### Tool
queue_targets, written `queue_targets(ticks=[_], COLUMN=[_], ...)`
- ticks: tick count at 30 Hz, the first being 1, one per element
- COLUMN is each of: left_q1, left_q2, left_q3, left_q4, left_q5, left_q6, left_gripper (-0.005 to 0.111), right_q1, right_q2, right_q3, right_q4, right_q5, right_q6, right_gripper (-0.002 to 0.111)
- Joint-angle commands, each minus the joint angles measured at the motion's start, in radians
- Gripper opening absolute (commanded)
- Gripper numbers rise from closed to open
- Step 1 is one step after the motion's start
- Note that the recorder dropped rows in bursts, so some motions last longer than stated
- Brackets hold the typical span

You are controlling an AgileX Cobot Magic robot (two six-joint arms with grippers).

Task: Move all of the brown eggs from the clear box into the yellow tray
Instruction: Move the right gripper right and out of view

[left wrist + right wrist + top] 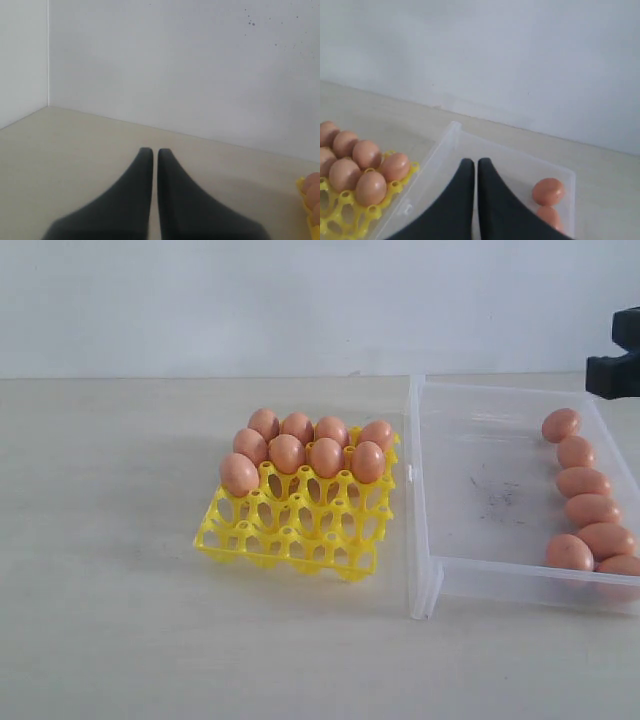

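Brown eggs [287, 453]: sixteen in all, split between two places, nine in the tray and seven in the box.
Eggs in the tray: a full row of four along the far side, a second full row of four just in front of it, and one more at the left end of the third row. Neighbours in the rows touch or nearly touch.
Eggs in the box: seven lined up against the right-hand wall, running from the far end to the near corner, the two nearest lying side by side.
Yellow tray [300, 540]: sits on the table just left of the box, close to its left wall; the cups on its near side stand open.
Clear box [480, 490]: lies flat on the right of the table, with dark smudges [497, 492] in the middle of its bare floor.
Right gripper [472, 161]: fingers pressed together, holding nothing, held high and pointing nearly level.
Right arm [615, 358]: a black part shows at the right edge, above the box's far right corner.
Left gripper [151, 150]: fingers brought together, only a thin slit between them, nothing pinched; it hangs over bare table with the tray's edge off to one side.
Table [120, 620]: pale, light-wood surface.
Wall [300, 300]: plain white, behind everything.
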Motion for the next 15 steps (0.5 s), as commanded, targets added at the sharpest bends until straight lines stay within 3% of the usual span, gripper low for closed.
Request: queue_targets(ticks=[1,11,15], left_q1=[0.002,0.002,0.002], left_q2=[-0.002,-0.002,-0.002], left_q3=[-0.001,-0.001,-0.001], left_q4=[-0.009,-0.009,-0.009], left_q5=[-0.011,-0.011,-0.011], left_q6=[-0.009,-0.009,-0.009], left_gripper=[0.004,0.004,0.004], right_q1=[-0.064,-0.068,-0.054], right_q2=[-0.032,-0.135,-0.135], right_q3=[0.058,0.073,0.073], right_q4=[0.032,0.092,-0.05], right_q5=[-0.213,-0.646,-0.532], right_q6=[0.013,0.04,0.04], right_gripper=[0.0,0.0,0.0])
